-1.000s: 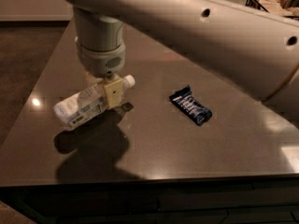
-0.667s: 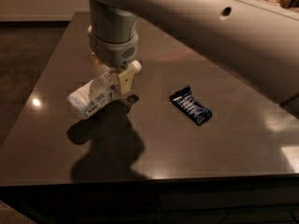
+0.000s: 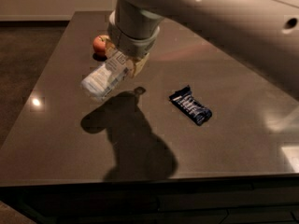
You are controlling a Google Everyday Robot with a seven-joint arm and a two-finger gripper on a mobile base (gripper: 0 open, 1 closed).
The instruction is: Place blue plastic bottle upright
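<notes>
The blue plastic bottle (image 3: 106,80) is a clear bottle with a pale blue-and-white label. It hangs tilted above the dark table (image 3: 60,139), its bottom end pointing down and left. My gripper (image 3: 125,62) is shut on the bottle's upper end, just under the white arm. The cap is hidden behind the fingers. The bottle's shadow lies on the table below it.
A red apple (image 3: 100,45) sits on the table behind the gripper at the back left. A dark blue snack wrapper (image 3: 190,106) lies to the right. The table's front edge runs along the bottom, with dark floor at the left.
The gripper has carried the bottle up and right. The bottle still hangs in the air, and the apple has come into view behind it.
</notes>
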